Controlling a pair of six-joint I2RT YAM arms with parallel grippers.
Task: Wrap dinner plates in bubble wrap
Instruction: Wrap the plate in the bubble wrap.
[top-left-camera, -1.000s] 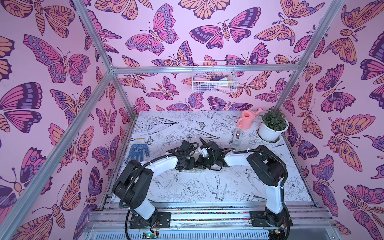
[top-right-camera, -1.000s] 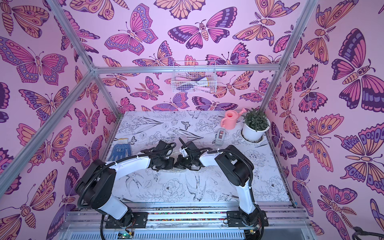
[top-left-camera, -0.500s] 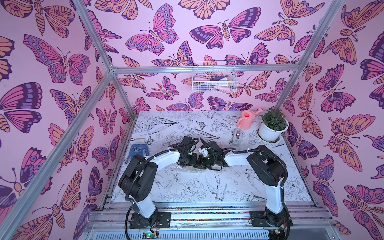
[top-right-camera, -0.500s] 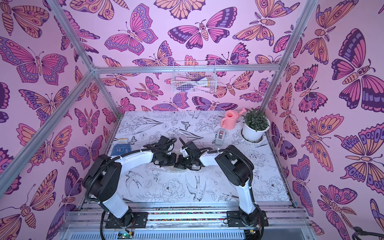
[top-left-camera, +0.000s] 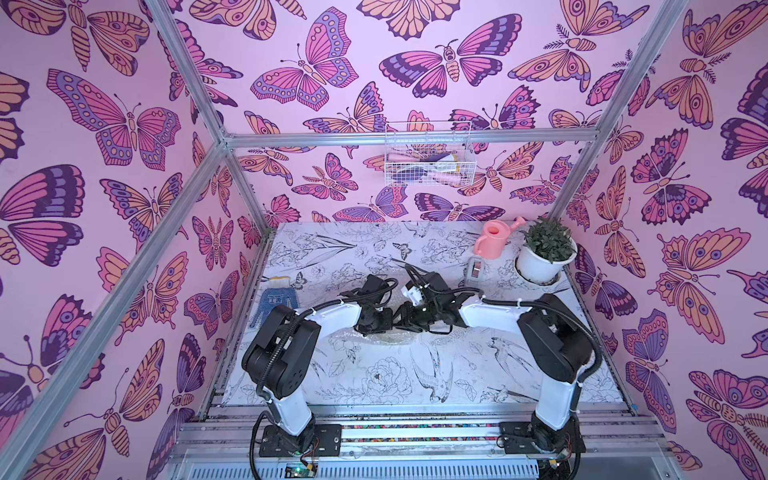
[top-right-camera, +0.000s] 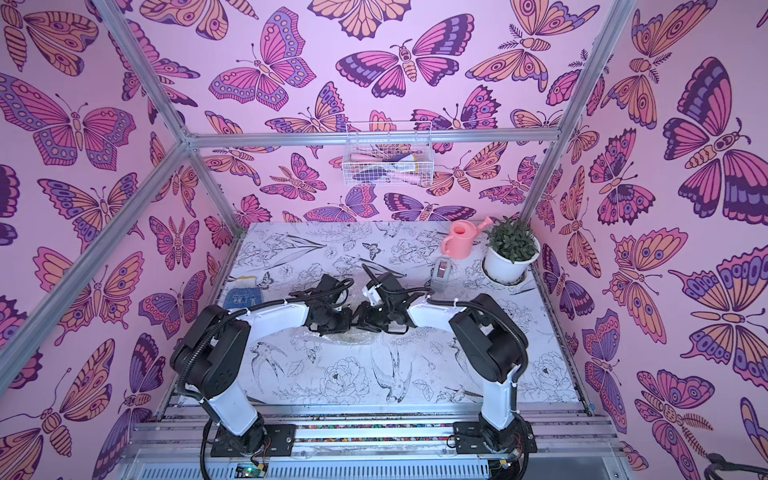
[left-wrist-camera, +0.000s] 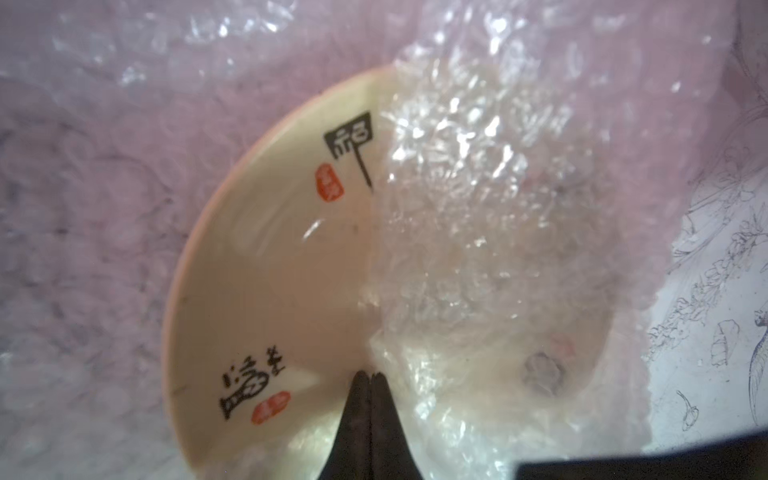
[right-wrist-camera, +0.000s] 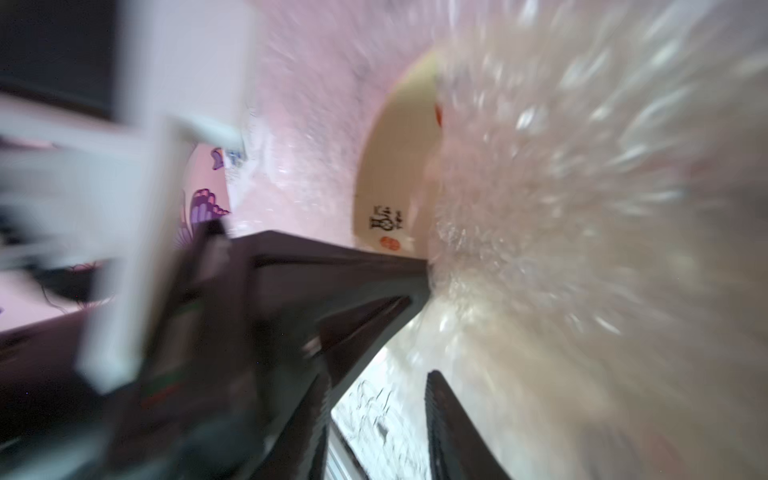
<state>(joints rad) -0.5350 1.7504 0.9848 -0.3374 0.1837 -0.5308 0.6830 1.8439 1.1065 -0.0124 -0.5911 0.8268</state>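
In the left wrist view the cream-yellow dinner plate (left-wrist-camera: 282, 291) with black and red marks lies on the bubble wrap (left-wrist-camera: 478, 208), and a flap of wrap is folded over about half of it. My left gripper (left-wrist-camera: 368, 376) is shut, its tips together on the plate at the flap's edge. The blurred right wrist view shows the plate (right-wrist-camera: 395, 166) and the wrap (right-wrist-camera: 582, 208), with my right gripper (right-wrist-camera: 376, 376) open beside the wrap and bare table between its jaws. In a top view the left gripper (top-left-camera: 387, 322) and the right gripper (top-left-camera: 406, 318) meet over the crumpled wrap (top-left-camera: 390, 337), hiding the plate.
At the back right stand a pink watering can (top-left-camera: 494, 241), a potted plant in a white pot (top-left-camera: 544, 262) and a grey tape dispenser (top-left-camera: 476, 270). A blue glove (top-left-camera: 272, 303) lies at the left edge. A wire basket (top-left-camera: 428, 160) hangs on the back wall.
My right gripper's jaws have parted. The left arm's elbow has shifted toward the middle, while its shut gripper stays over the wrap.
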